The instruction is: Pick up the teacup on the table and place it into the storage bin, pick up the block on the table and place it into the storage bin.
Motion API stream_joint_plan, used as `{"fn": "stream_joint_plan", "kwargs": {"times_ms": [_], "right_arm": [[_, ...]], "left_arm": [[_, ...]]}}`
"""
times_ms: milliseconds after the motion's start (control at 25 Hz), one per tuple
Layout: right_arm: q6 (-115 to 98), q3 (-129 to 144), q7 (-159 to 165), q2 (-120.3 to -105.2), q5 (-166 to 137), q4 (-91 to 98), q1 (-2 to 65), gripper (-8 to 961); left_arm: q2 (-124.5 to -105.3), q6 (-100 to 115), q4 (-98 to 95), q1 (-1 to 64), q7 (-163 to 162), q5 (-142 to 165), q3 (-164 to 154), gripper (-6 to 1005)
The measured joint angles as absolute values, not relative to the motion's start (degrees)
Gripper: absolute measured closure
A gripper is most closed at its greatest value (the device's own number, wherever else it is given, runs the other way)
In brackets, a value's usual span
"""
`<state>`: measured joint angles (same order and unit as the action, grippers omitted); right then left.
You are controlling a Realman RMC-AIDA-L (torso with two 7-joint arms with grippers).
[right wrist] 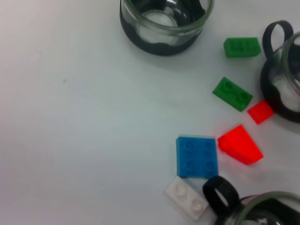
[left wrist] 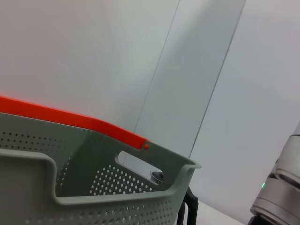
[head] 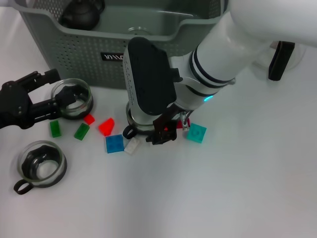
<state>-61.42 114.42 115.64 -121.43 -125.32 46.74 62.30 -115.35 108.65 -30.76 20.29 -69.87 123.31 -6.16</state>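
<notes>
the right arm reaches in from the upper right of the head view, bent down across the front of the storage bin (head: 89,59), its wrist pointing at the white surface (head: 247,173). the right tool (head: 166,130) sits low over a glass teacup (head: 132,124) that is mostly hidden beneath the wrist (only its rim and black loop handle peek out); i cannot tell how far this tool is open or whether it has hold of anything.

the left arm comes in from the left edge, held up at about the height of the bin's rim. the left tool (head: 59,94) has its black fingers spread apart above a second teacup (head: 73,99), which stands just in front of the bin; contact is not clear. a third teacup (head: 40,166) stands nearer, apart from both arms.

blocks lie scattered between the cups: two green blocks (head: 55,129), a small red block (head: 89,119), a red sloped block (head: 106,127), a blue block (head: 114,144), a white block (head: 132,146) and a teal block (head: 196,133) right of the right tool. a dark teapot (head: 81,14) rests inside the bin.
</notes>
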Motion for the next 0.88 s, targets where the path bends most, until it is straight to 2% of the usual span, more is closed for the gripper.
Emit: {"fn": "stream_joint_plan", "kwargs": {"times_ms": [560,880], "right_arm": [[-61.1,114.5,115.8,-121.47,-123.4,44.7,62.3,558],[-61.2,114.0,116.0,-121.16,-123.0,44.8,62.2,802]], "left_arm": [[-115.49,109.0,-30.8,20.3,-69.9,123.4,-6.2,143],[-115.57,109.0,-30.8,20.4,-70.2,123.4,-6.2,143]]}}
